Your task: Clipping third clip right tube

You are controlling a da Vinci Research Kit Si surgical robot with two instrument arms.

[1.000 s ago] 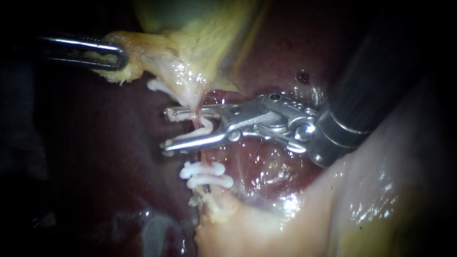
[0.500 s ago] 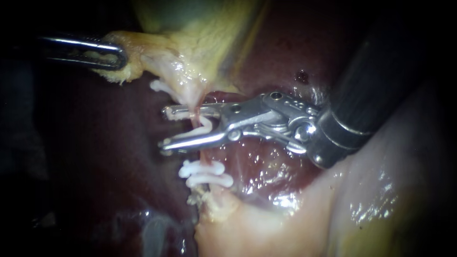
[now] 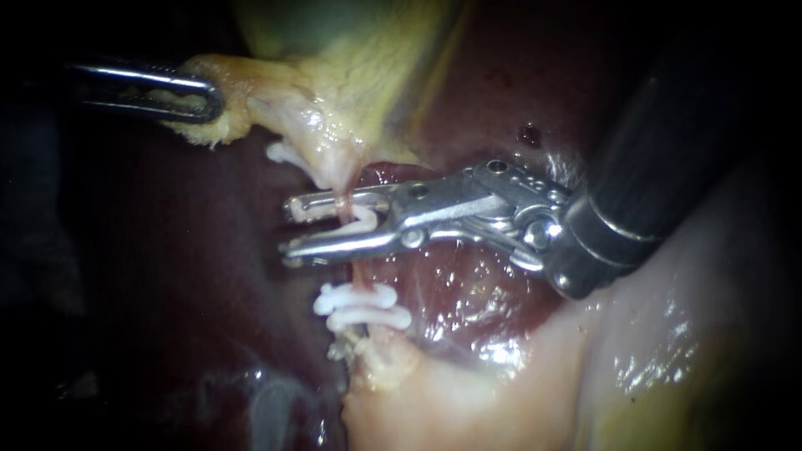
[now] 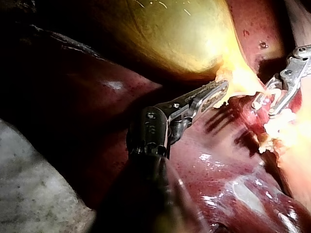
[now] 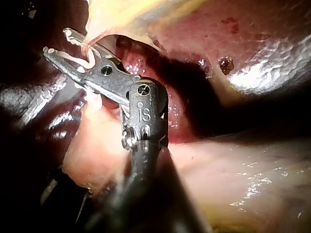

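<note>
The dark red liver (image 3: 209,276) fills the left and middle of the endoscope view. The yellow gallbladder (image 3: 351,58) lies at the far side and narrows to a point toward the middle. Pale wet tissue (image 3: 635,367) covers the near right.

The right instrument (image 3: 286,227) comes in from the upper right on a thick dark shaft, and its metal jaws point left across the middle. The jaws stand narrowly apart and hold a white clip (image 3: 361,221) between them, one jaw on each side of it. The right wrist view shows the same thing, with the curved clip seated between the two jaws.

The left instrument (image 3: 209,100) enters from the far left. Its jaws are closed on the yellow edge of the gallbladder, and the left wrist view shows them pinching that edge.

A thin pink tube (image 3: 361,280) runs from the gallbladder's tip toward the near side, passing between the right instrument's jaws and through the held clip. Just nearer on the tube, two clips (image 3: 361,307) sit side by side, touching each other. Another white clip (image 3: 280,153) shows just left of the gallbladder's tip, but what it sits on cannot be made out.
</note>
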